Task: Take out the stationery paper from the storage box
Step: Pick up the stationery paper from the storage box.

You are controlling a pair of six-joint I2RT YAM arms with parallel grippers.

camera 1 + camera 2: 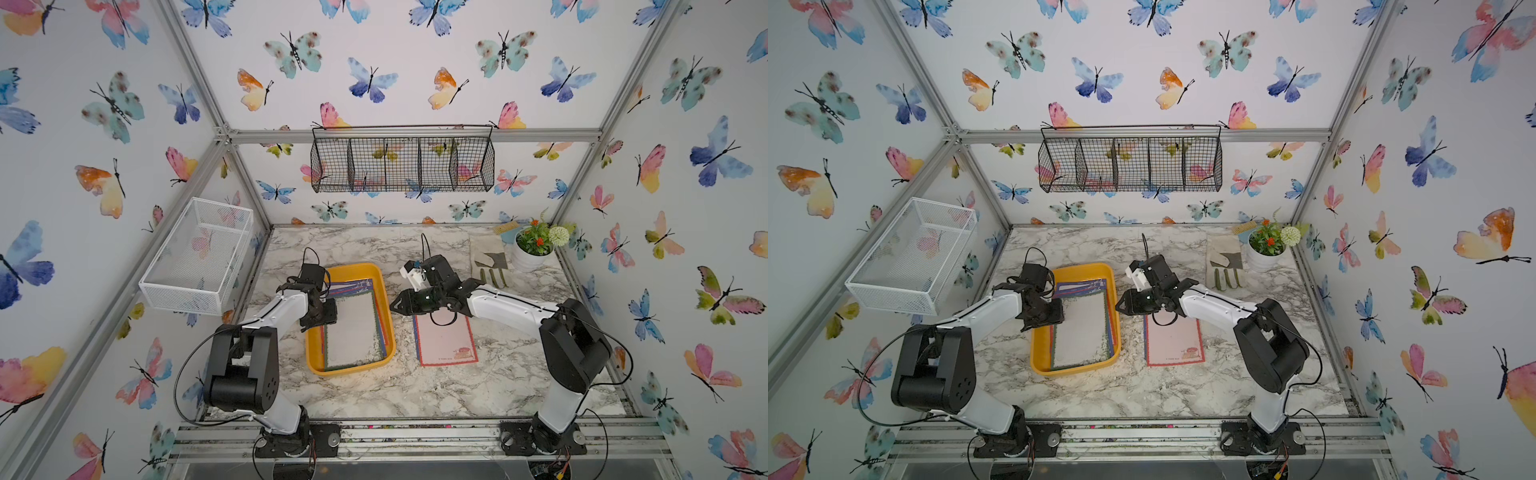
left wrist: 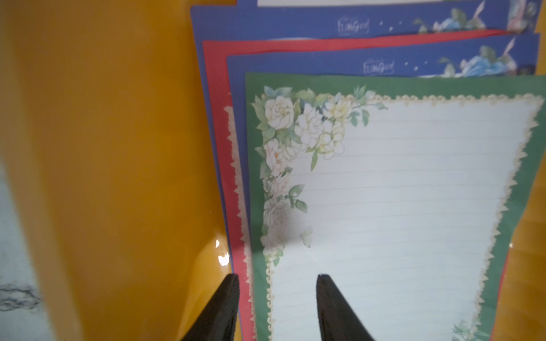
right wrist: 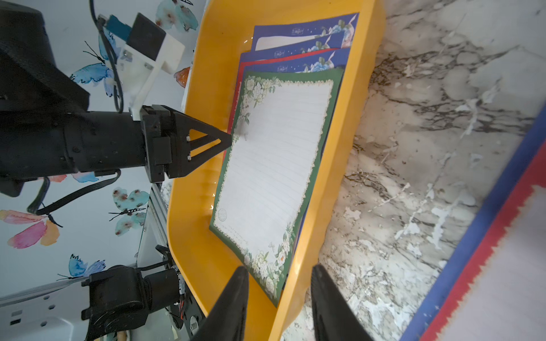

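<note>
Yellow-orange storage box (image 1: 349, 368) holds a fanned stack of stationery paper (image 1: 353, 328).

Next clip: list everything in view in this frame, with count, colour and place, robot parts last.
storage box: one, yellow-orange, table centre-left.
stationery paper in box: several overlapping sheets, green border on top, blue and red borders beneath.
stationery paper on table: at least two sheets, red border over blue, right of the box.
mesh basket: one, white, left wall.
wire basket: one, black, back wall.
glove: one, pale grey, back right of table.
potted plant: one, white pot, orange and white flowers, back right corner.
table: one, marble pattern.
left tool: black, open, at the top sheet's edge inside the box.
right tool: black, open, beside the box's right rim.
</note>
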